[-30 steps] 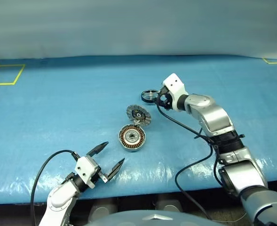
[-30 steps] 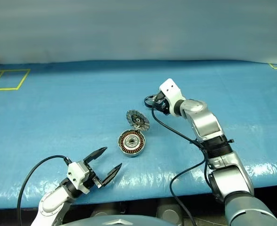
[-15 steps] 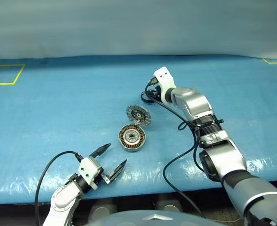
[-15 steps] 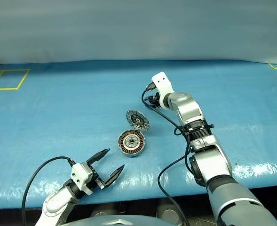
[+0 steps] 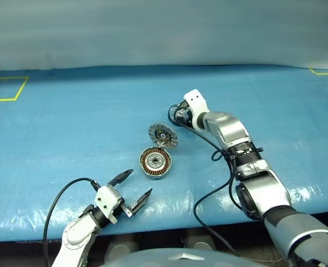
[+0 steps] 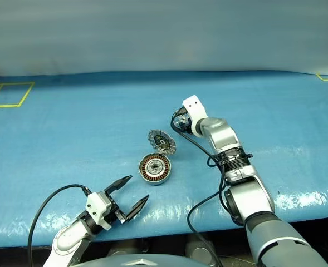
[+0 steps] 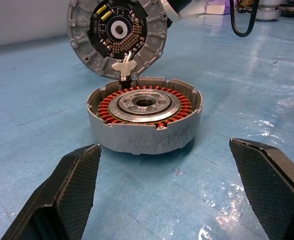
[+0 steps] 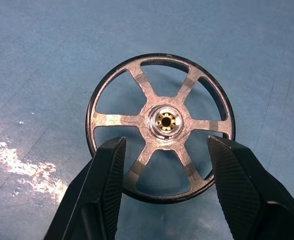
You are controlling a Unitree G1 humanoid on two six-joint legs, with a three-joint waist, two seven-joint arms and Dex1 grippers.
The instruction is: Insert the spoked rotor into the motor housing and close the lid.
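Right tool (image 8: 161,165) lowered over flat-lying spoked rotor (image 8: 160,126), hub up

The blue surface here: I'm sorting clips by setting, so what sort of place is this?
Probably a robot test bench or lab, not a factory line. A wide table under a blue cover carries yellow taped squares, and the only work pieces are an opened motor housing and a loose spoked rotor.
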